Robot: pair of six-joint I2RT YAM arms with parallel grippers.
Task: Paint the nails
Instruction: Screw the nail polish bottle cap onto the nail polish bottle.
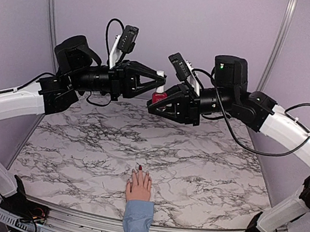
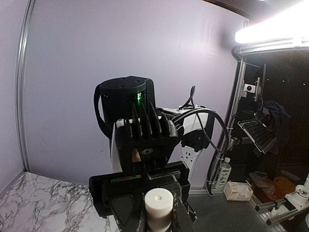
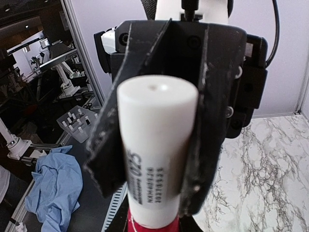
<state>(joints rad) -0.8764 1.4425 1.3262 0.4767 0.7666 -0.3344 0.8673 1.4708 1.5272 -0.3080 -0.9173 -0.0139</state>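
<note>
Cap [image 3: 157, 145] in left end effector [image 1: 161, 81], bottle [image 1: 157, 97] in right [image 1: 154, 101].

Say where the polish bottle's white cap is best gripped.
Probably the white cap across its round sides, above the red bottle, coming from the left: it is a tall smooth cylinder, and the right gripper fills the other side. The left gripper holds it so.
</note>
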